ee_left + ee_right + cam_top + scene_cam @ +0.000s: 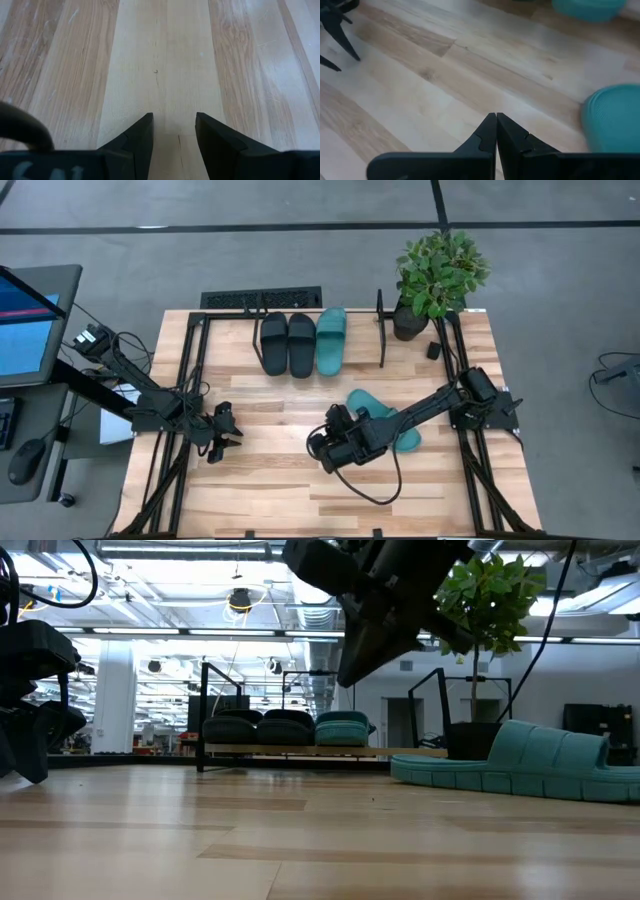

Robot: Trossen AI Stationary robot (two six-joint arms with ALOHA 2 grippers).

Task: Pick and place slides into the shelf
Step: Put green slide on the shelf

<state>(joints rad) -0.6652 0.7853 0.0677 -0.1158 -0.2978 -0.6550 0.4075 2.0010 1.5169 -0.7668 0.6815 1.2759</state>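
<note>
3 slides on shelf (382,330), 1 teal slide (385,418) loose on table (280,490).
2 black slides (287,343) + teal one (331,340) sit side by side in rack at far edge. R gripper (322,448) pinched closed, empty, above bare wood nr loose teal slide. L gripper (228,435) fingers apart, empty, w/ L arm at table's left side.

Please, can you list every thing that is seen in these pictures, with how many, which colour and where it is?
slides on shelf: three, two black and one teal, side by side
slide on table: one, teal, partly under the right arm
shelf: one, black, table's far side
potted plant: one, green, far right corner
keyboard: one, black, beyond the shelf
table: one, light wood
left gripper: open, empty, left side
right gripper: shut, empty, near the middle
</note>
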